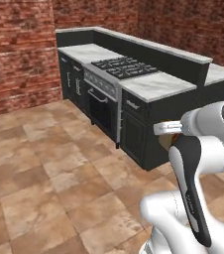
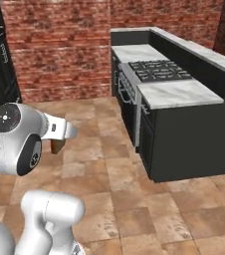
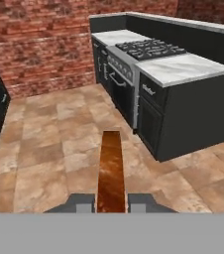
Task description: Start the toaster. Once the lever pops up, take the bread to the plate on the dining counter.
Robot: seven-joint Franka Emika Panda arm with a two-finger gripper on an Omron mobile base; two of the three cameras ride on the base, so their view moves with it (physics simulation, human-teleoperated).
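fingers (image 3: 111, 203) clamp bread (image 3: 110, 168) edge-on.

Both base views look forward and down over the arm at the stove (image 1: 125, 67); the hand view faces it too.

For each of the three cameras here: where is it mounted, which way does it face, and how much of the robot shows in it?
Left base view: behind the arm, left; looks forward and down at the stove and cabinet run; white arm lower right.
Right base view: behind the arm, right; same stove, brick wall; arm lower left.
Hand view: on the hand, along the gripper, shut on the bread; faces floor, stove.
All three share the stove and marble worktops.
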